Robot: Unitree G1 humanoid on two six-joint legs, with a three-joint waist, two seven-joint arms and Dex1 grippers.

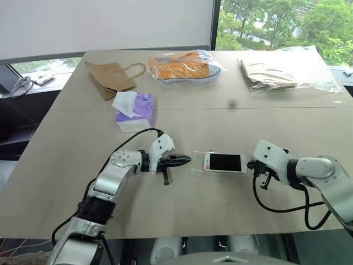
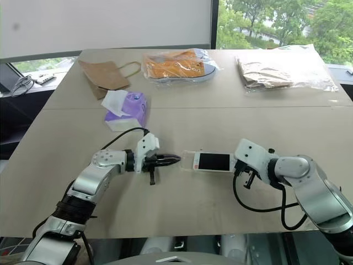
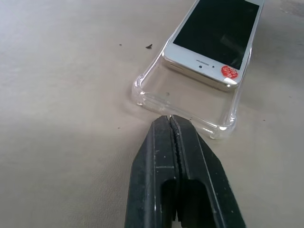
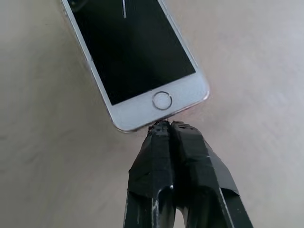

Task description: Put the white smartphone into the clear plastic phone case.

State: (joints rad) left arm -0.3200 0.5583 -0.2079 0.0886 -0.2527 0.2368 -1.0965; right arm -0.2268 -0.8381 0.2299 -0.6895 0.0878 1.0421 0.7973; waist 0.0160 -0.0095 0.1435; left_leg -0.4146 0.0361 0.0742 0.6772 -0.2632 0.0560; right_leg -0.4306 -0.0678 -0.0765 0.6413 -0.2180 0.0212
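The white smartphone (image 1: 224, 162) lies screen up near the front middle of the table (image 1: 66, 143), partly inside the clear plastic phone case (image 3: 156, 92). In the left wrist view the phone's earpiece end, marked with a red sticker (image 3: 229, 71), rides on the case with an empty stretch of shell showing between it and the case's end wall, so the phone is judged not yet seated.

The left gripper (image 1: 185, 160) sits at nine o'clock of the case, fingers pressed together with nothing between them, tips at or just short of the case's end wall; contact cannot be confirmed. The right gripper (image 4: 165, 124) stands at three o'clock of the phone, its fingers likewise closed on nothing, tips against the home-button edge.

Step in hand, as judged: the final insertion, with one closed gripper bracing the case and the other set to push the phone along its length.

The next move calls for a steady push from three o'clock toward nine o'clock while the case is held from sliding, then a downward press to snap the edges under the lip. A tissue pack (image 1: 136, 108) lies at eleven o'clock, well apart.
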